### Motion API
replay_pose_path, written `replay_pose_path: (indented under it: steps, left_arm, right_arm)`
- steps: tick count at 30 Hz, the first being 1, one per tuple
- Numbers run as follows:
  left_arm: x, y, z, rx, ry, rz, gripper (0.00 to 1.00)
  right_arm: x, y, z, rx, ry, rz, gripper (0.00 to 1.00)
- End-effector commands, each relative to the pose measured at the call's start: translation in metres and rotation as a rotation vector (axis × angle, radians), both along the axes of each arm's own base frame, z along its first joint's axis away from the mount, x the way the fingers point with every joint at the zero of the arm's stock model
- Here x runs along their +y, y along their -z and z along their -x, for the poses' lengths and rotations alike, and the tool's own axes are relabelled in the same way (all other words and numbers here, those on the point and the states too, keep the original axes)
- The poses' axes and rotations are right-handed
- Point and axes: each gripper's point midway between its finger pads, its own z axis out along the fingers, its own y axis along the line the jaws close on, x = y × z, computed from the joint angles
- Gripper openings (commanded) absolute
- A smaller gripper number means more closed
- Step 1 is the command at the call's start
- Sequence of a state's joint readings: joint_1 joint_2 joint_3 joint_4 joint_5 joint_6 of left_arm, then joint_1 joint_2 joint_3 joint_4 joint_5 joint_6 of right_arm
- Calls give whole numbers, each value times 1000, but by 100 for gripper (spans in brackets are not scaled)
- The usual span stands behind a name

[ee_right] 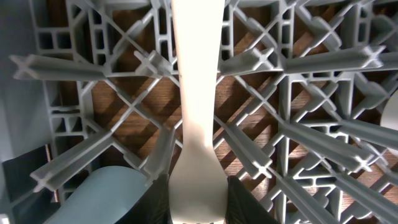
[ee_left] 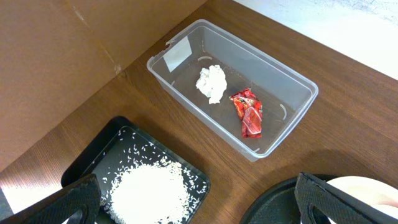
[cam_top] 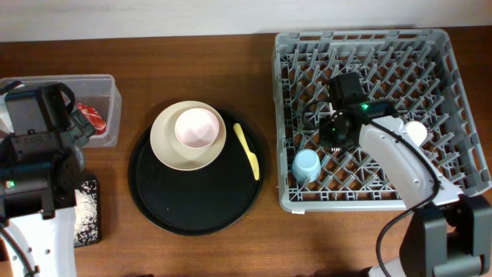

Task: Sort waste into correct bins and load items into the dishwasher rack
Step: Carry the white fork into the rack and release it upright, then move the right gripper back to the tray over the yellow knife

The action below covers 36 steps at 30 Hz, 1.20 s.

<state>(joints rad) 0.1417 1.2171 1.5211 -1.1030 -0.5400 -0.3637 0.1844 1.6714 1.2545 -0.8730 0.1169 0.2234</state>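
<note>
The clear tub (ee_left: 249,93) holds the crumpled white tissue (ee_left: 212,83) and the red wrapper (ee_left: 247,112). The black bin (ee_left: 87,165) holds white rice grains (ee_left: 149,193). My left gripper (ee_left: 199,208) is open and empty above the table near the tub and the bin. The cream plate (cam_top: 171,146) with the pink bowl (cam_top: 197,127) and the yellow knife (cam_top: 246,150) lie on the black tray (cam_top: 192,211). In the grey rack (cam_top: 453,54) are the blue cup (cam_top: 306,164) and the white cup (cam_top: 415,132). My right gripper (ee_right: 198,199) is shut on a cream utensil handle (ee_right: 194,93) over the rack pegs.
The rack's upright pegs (ee_right: 81,65) surround the right gripper closely, and the blue cup (ee_right: 99,196) sits just left of its fingers. The left arm (cam_top: 34,165) covers part of the tub and black bin in the overhead view.
</note>
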Motion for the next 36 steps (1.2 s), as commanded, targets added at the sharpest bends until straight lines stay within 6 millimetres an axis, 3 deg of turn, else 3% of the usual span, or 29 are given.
replay_pose_path:
  steps: [1, 8, 13, 15, 17, 19, 21, 26, 28, 31, 33, 36]
  left_arm:
    - [3, -6, 2, -22, -22, -5, 99]
    - [3, -6, 2, -22, -22, -5, 99]
    - [3, -6, 2, -22, -22, -5, 99]
    - [3, -6, 2, -22, -22, -5, 99]
    - [3, -6, 2, -22, -22, -5, 99]
    - [3, -6, 2, -22, -22, -5, 99]
    - [3, -6, 2, -22, -22, -5, 99]
    - [3, -6, 2, -22, -22, -5, 99]
    - [3, -6, 2, -22, -22, -5, 99]
    - [3, -6, 2, -22, -22, -5, 99]
    - [3, -6, 2, -22, -22, -5, 99]
    - [3, -6, 2, -22, -22, -5, 99]
  right_arm:
    - [-6, 8, 1, 16, 0, 32, 33]
    - [-5, 2, -2, 7, 0, 30, 42]
    - [12, -80, -5, -64, -79, -54, 42]
    - [37, -111, 2, -93, -132, -190, 41]
    - [63, -117, 10, -82, -196, -286, 41]
    - [101, -109, 17, -68, -299, -297, 41]
    - [123, -100, 17, -69, -357, -270, 41]
    - [193, -41, 21, 14, -511, -216, 41]
    - [204, -6, 20, 72, -529, -174, 41]
    - [210, 33, 20, 140, -536, -148, 40]
    - [213, 45, 16, 144, -535, -146, 40]
    - [224, 45, 0, 75, -543, -170, 40]
